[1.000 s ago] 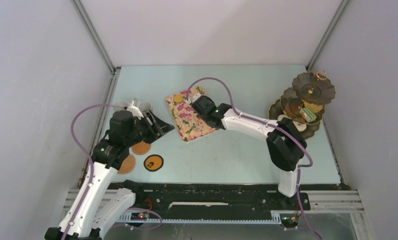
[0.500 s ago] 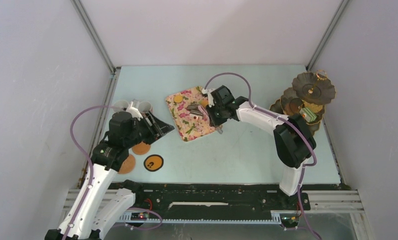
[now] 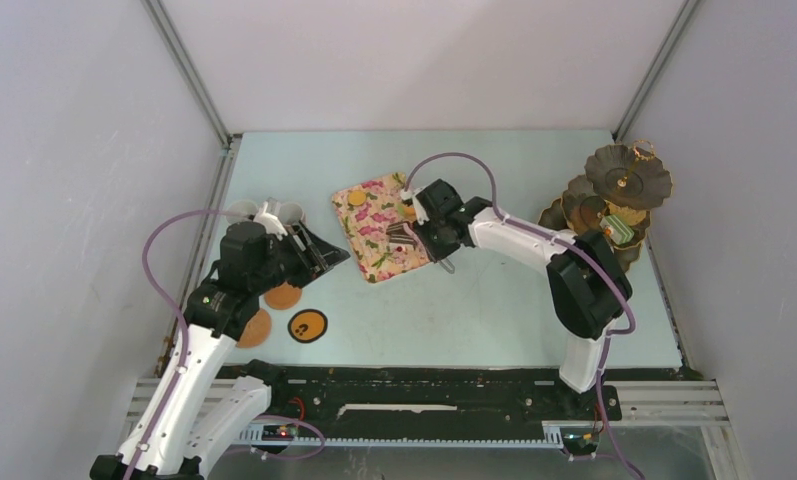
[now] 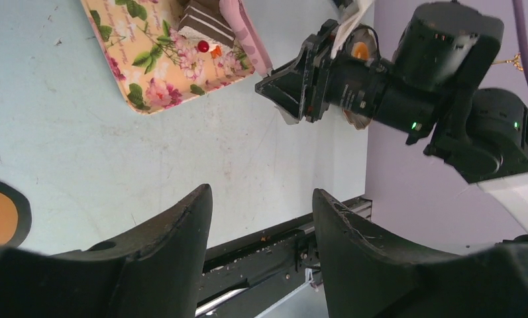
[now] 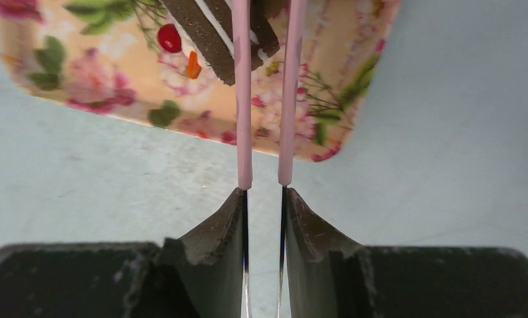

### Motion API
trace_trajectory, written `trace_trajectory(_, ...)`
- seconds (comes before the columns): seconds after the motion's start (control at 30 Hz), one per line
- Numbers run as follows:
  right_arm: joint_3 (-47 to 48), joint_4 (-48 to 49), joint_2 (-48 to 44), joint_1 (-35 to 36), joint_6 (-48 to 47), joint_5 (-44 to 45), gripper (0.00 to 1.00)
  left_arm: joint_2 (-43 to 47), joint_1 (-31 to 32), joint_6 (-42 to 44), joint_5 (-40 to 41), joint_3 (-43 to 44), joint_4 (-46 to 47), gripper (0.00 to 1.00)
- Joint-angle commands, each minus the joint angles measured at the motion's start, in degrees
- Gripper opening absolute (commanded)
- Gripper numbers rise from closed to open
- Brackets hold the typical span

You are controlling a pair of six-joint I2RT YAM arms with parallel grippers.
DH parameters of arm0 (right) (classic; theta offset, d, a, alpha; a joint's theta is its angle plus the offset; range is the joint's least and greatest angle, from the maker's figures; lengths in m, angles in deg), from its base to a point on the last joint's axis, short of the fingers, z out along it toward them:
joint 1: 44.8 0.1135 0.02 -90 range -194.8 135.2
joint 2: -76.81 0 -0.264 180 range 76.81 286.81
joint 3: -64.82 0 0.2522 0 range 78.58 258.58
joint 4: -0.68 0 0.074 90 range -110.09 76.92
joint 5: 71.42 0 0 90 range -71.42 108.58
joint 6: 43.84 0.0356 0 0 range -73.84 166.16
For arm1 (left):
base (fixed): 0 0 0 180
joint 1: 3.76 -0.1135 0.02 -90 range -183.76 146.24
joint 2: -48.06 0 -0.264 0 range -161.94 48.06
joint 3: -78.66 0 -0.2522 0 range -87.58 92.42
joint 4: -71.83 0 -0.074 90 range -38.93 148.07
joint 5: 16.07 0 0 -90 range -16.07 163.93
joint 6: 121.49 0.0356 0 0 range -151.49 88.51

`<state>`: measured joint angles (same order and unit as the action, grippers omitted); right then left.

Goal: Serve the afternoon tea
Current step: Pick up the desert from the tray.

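Note:
A chocolate cake slice (image 5: 208,33) with a red berry lies on the floral tray (image 3: 366,240). My right gripper (image 5: 264,191) is shut on the pink tongs (image 5: 242,99), whose two arms reach over the slice (image 3: 399,234), one on top of it. Whether they pinch it I cannot tell. A round biscuit (image 3: 357,198) sits at the tray's far end. The dark tiered stand (image 3: 614,180) at the right holds a green-topped cake slice (image 3: 620,231). My left gripper (image 4: 261,192) hovers open and empty by the coasters (image 3: 283,296).
A black-rimmed coaster (image 3: 307,325) and another orange one (image 3: 255,327) lie at the near left. Pale mugs (image 3: 290,211) show partly behind my left arm. The enclosure walls stand close to the stand and to the left arm.
My right gripper has pulled back from over the tray to its right edge, uncovering the cake slice between the tongs' arms. Its jaws have eased slightly. The left arm has not moved.

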<state>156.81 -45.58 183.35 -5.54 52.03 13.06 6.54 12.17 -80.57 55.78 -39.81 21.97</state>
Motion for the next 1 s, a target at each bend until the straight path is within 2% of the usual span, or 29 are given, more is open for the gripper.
trace_trajectory(0.0, -0.9, 3.9, -4.9, 7.9, -10.4, 20.4, 0.13, 0.3, -0.5, 0.6, 0.9, 1.1, 0.8, 0.62)
trace_trajectory(0.07, -0.3, 4.6, -3.3, 8.6, -10.8, 22.3, 0.12, 0.1, -0.4, -0.1, -0.1, 0.2, 1.9, 0.62)
trace_trajectory(0.13, 1.4, 2.9, -1.6, 8.6, -9.0, 23.0, 0.19, -0.1, -0.4, -0.6, -0.4, 0.1, 2.6, 0.62)
trace_trajectory(0.23, 1.6, 1.9, -1.8, 6.6, -4.5, 14.8, 0.26, 0.3, -0.4, -0.4, 0.0, 0.5, 2.2, 0.62)
trace_trajectory(0.43, -0.5, 2.8, -4.3, 3.7, -2.3, 2.0, 0.27, 1.2, -0.4, 0.0, 0.2, 0.3, 0.9, 0.62)
trace_trajectory(0.53, -0.5, 2.8, -5.3, 2.6, -1.4, 0.7, 0.23, 1.0, -0.5, -0.3, 0.0, 0.1, 1.6, 0.62)
trace_trajectory(0.7, -0.5, 0.8, -10.5, -0.4, 2.7, -4.1, 0.11, 0.3, -0.4, 0.3, -0.2, 1.3, 1.8, 0.62)
trace_trajectory(0.97, -8.4, -1.2, -30.2, -2.2, -0.5, -4.6, 0.05, -1.2, -0.4, 1.9, -2.8, 1.5, 3.6, 0.62)
